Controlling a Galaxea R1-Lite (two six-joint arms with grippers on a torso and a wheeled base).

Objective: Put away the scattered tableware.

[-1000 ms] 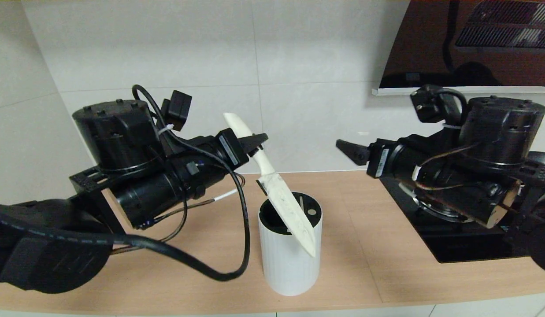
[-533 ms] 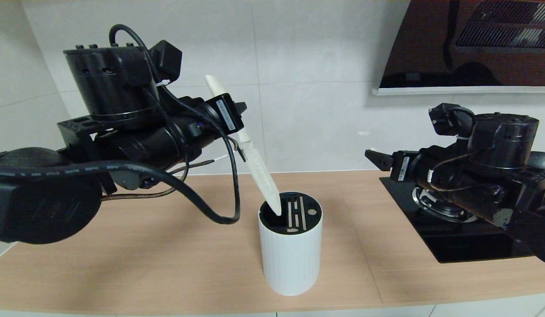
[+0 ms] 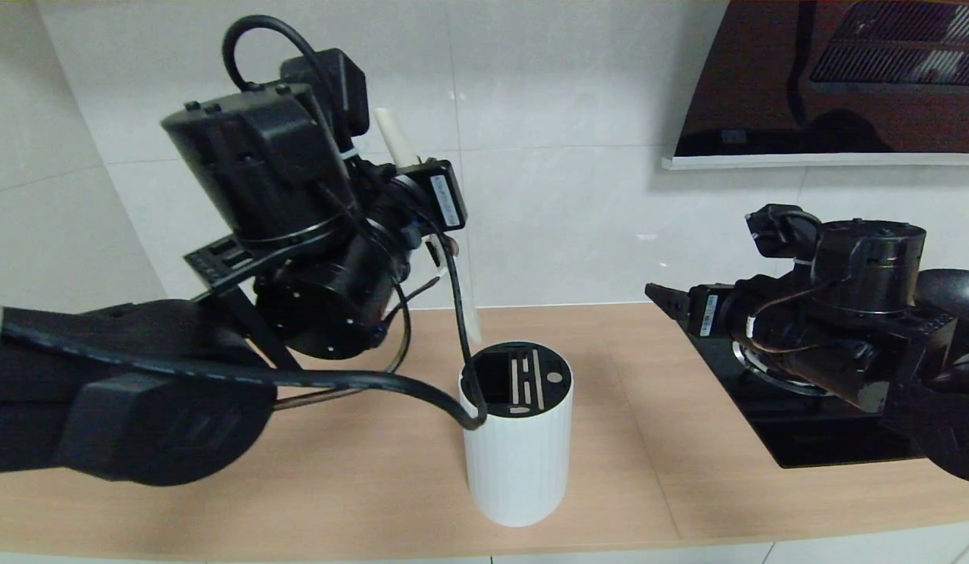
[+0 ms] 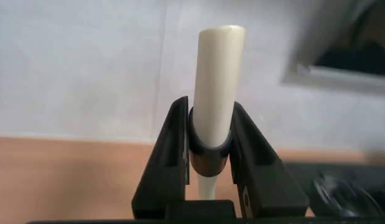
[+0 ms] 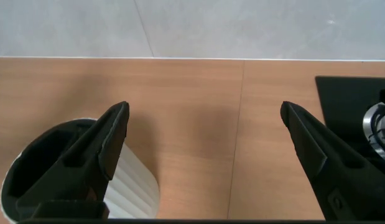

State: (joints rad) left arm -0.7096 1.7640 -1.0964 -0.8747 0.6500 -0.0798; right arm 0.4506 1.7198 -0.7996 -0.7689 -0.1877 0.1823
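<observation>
1. Wooden counter [image 3: 335, 486] up front, with a white ribbed holder [image 3: 519, 446] standing upright on it, its black slotted top facing up. It sits below the left gripper, a bit to the side.
2. The left gripper [image 4: 211, 134] is clamped tight on the knife [image 4: 218, 74] by its handle. The handle end pokes up past the fingers and the blade hangs down beneath. My guess is it's held near upright so the blade can drop straight into a slot.
3. The knife is cream all over, with a rounded handle end and a pale blade. The tip is down by the holder's rim near the big opening, but a cable crosses it, so I can't tell if it's in.
4. The right gripper [image 5: 204, 115] is spread wide with nothing in it. It hovers well apart from the holder, probably just keeping clear.
5. Past that gripper there's a black hob [image 3: 805, 446], then white wall tiles and a dark hood [image 3: 844, 78].
</observation>
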